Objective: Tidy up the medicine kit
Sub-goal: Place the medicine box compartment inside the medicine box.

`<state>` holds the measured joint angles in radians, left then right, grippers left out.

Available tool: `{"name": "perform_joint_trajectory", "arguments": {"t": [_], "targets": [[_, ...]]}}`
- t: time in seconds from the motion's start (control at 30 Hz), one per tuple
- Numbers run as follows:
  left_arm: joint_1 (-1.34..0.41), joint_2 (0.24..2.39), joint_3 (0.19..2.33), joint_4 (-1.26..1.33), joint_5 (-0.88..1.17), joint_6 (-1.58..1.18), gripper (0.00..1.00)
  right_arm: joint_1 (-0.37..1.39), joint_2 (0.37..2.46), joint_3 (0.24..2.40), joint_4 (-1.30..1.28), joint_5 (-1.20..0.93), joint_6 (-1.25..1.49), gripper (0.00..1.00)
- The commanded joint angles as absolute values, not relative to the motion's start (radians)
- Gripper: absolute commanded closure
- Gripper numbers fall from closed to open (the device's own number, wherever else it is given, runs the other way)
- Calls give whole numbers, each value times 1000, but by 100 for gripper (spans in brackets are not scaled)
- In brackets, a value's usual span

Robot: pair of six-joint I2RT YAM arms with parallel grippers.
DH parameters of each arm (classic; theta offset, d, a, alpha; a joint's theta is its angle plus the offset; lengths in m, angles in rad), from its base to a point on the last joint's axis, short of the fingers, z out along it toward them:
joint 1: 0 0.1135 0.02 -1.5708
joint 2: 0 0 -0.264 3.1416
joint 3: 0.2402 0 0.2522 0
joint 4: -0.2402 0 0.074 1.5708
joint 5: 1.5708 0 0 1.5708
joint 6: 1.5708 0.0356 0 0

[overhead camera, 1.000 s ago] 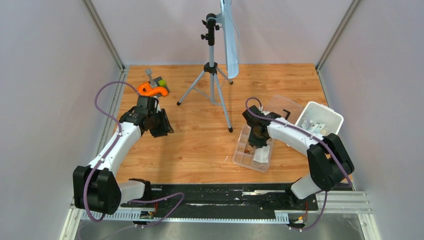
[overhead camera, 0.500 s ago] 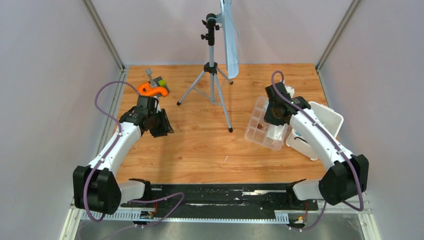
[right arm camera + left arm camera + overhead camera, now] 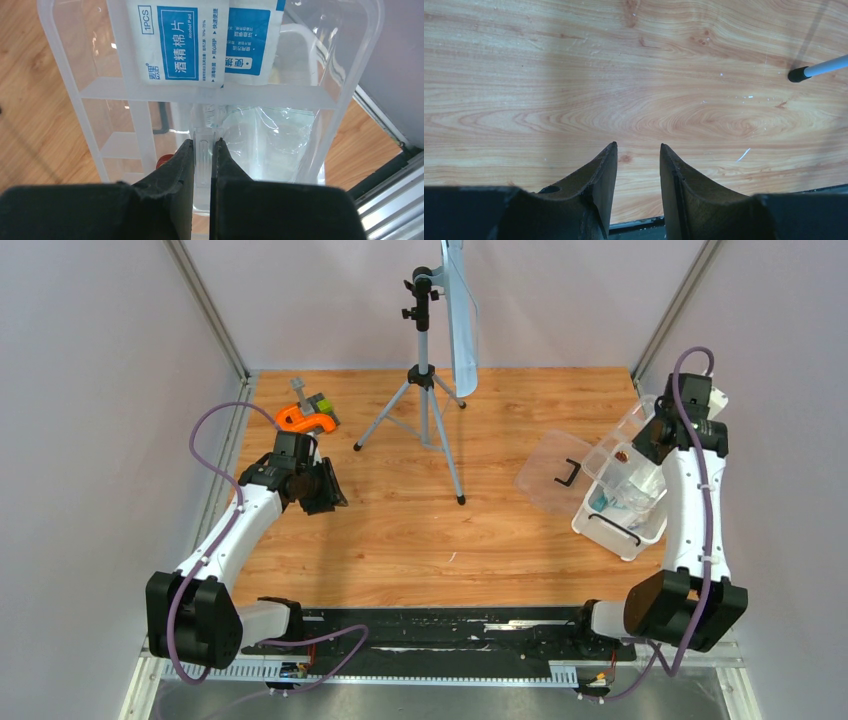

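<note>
Seemingly the job is past halfway. The right gripper [image 3: 202, 142] is clamped on the middle tab of the clear divided plastic tray [image 3: 280, 97], holding it tilted above the white rounded-corner plastic tub [image 3: 597, 537] at the table's right side. White-and-blue medical packets [image 3: 185, 42] lie in its far compartment, with something small and red in a nearer one. Left to do, I judge: seat the tray, then fit the clear lid with the black handle [image 3: 540, 480], which lies on the wood just left of the tub. The left gripper [image 3: 636, 146] hangs over bare wooden tabletop [image 3: 574, 75], jaws apart, empty.
</note>
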<state>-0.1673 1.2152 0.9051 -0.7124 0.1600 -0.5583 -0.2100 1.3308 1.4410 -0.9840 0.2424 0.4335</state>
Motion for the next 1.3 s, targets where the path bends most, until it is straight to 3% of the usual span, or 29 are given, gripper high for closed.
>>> {"name": "perform_joint_trajectory", "arguments": {"t": [0.0,0.73,1.27], "targets": [[-160,1190,919,-689,169,-540,55,-276,1365,1461,-934,196,349,100],[-160,1190,913,-688,163,-535,55,-301,1304,1253,-954,93,286,100],[-160,1215,933,-681,179,-534,55,-298,1256,1324,-1040,94,304,100]]}}
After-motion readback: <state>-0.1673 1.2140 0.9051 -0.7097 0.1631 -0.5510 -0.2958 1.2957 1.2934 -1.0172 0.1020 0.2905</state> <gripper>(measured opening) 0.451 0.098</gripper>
